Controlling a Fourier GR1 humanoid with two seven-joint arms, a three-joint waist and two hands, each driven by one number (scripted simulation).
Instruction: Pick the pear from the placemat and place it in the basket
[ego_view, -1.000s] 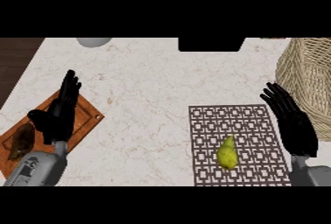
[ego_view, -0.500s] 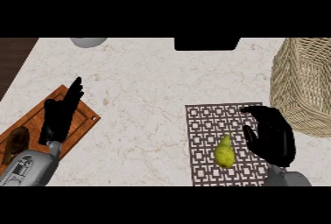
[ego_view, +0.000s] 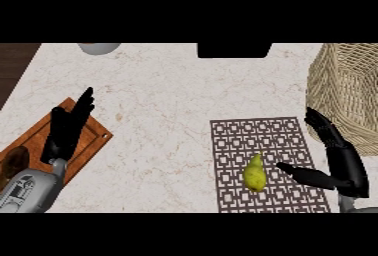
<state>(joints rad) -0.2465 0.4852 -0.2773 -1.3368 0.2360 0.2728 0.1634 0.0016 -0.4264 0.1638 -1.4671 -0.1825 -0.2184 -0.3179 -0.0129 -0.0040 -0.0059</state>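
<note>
"Pear (ego_view: 255, 173), where is it exactly?" asks the man beside me.

"On the placemat (ego_view: 244, 132), in the lower right part of the frame, lying with its thin end toward the top. Nothing holds it, and it is not lifted yet."

"And the right hand (ego_view: 347, 167)?"

"Just right of the pear, at the placemat's right border, with its forearm coming in from the lower edge. The fingers are straight and close together, pointing toward the top of the frame. The thumb is spread far out to the left. Its tip points at the pear and is near it, but I think it does not touch. So the hand is open beside the fruit."

"Why like this?"

"I judge that it prepares the grasp. The pear should come between thumb and fingers, so the hand must go a little more to the left and then close. The basket (ego_view: 347, 85) is in the upper right, near this same hand, so the way after lifting looks short."

"The left hand (ego_view: 65, 131)?"

"It rests at the left of the frame over a wooden board (ego_view: 87, 141), with its fingers straight, pressed together and pointing up. It is well apart from the pear and, in my opinion, has no part in this step."
</note>
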